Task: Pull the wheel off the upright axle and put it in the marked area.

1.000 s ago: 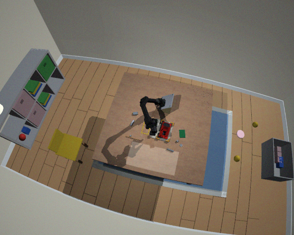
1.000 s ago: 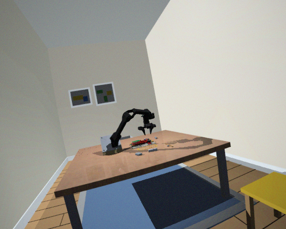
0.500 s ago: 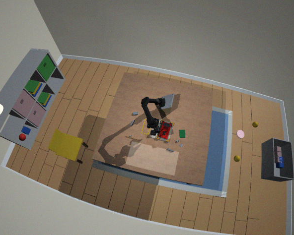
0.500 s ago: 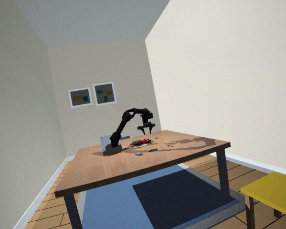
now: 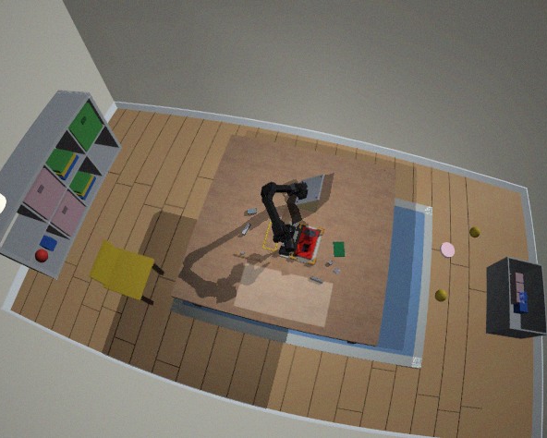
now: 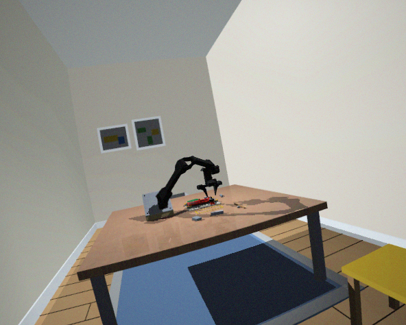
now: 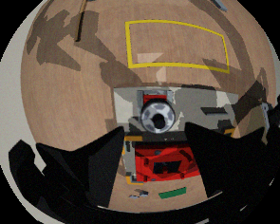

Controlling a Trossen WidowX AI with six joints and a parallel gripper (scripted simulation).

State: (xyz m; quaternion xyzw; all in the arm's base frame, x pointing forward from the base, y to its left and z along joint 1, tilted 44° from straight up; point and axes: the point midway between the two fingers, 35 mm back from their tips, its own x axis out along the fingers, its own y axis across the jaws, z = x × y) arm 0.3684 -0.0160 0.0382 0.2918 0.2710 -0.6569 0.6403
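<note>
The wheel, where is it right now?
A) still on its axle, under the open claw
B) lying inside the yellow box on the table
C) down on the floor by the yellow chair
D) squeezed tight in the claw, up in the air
A. In the wrist view the wheel sits on its mount just below the open gripper, while the yellow-outlined area beyond it has no wheel in it.
</note>
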